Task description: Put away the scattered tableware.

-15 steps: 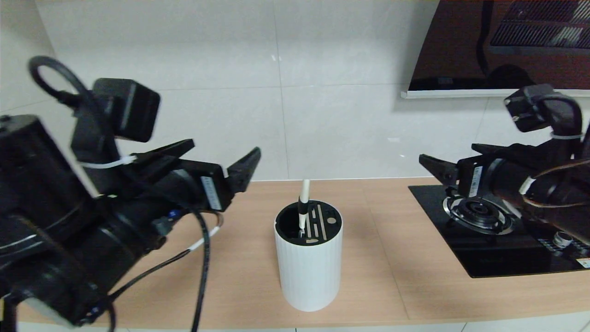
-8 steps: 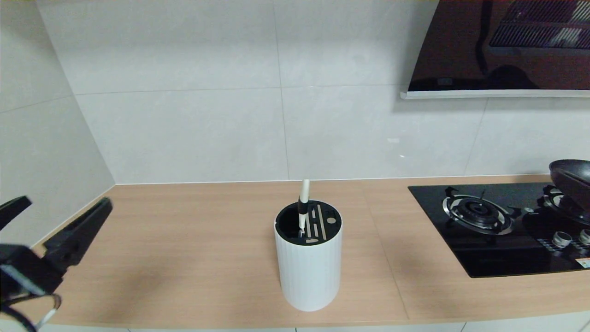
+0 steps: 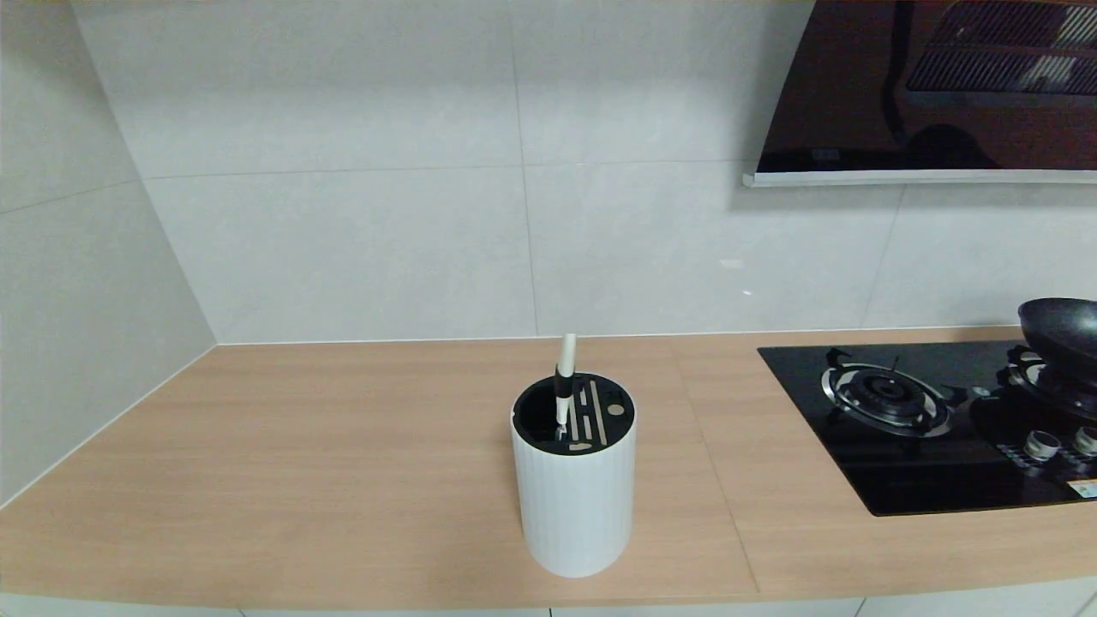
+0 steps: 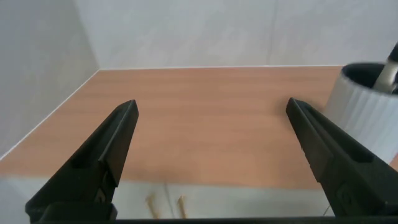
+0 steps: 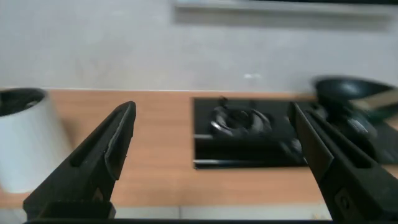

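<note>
White and ribbed, the cutlery holder (image 3: 576,488) stands near the worktop's (image 3: 343,480) front edge, about midway along it. One white-handled utensil (image 3: 566,364) with a black band stands upright in a slot of its black top. I see no other tableware lying about on the wood.

A second ago both arms hung over the worktop, one on each side of the holder. They have since pulled back toward the front edge. The left gripper (image 4: 211,109) is spread wide with nothing in it, and so is the right gripper (image 5: 212,111). To my eye the putting-away looks done, or nearly so.

Toward the right end sits the black hob (image 3: 900,467), with a dark pan (image 3: 1058,326) on its far burner. A small label (image 3: 1084,488) at the hob's front corner is too small to read.
</note>
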Controlling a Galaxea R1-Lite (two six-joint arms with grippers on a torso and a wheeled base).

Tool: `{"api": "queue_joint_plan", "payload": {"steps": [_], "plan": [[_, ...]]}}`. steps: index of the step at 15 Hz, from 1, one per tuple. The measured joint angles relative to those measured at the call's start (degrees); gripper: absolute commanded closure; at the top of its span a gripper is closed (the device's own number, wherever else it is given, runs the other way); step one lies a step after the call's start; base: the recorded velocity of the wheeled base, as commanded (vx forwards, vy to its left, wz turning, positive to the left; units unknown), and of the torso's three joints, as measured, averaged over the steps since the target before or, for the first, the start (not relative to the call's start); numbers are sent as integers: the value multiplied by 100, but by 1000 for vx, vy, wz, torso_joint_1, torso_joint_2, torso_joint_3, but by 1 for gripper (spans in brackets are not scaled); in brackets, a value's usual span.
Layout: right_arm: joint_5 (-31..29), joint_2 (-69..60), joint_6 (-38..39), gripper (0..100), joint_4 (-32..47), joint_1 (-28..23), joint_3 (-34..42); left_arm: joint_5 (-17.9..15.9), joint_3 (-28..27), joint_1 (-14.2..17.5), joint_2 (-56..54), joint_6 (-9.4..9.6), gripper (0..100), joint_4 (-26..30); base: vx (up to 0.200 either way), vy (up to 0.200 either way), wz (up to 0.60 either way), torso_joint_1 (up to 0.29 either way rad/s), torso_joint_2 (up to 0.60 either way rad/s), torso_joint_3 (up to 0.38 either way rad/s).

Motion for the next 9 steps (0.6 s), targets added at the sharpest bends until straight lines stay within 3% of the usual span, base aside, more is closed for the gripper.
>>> {"api": "queue_joint_plan", "payload": {"steps": [1,2,6,9], "plan": [[35,-173,149,0,57,-289,11,35,23,221,-201,-201,0,43,0,0,0,0,0,0],[105,-332,216,0,108,-534,28,49,37,383,-338,-278,0,35,0,0,0,0,0,0],[96,-896,276,0,51,-975,564,84,245,1044,-875,-179,0,207,0,0,0,0,0,0],[455,-997,260,0,-260,-1019,1196,-187,703,1142,-1076,-54,0,196,0,0,0,0,0,0]]}}
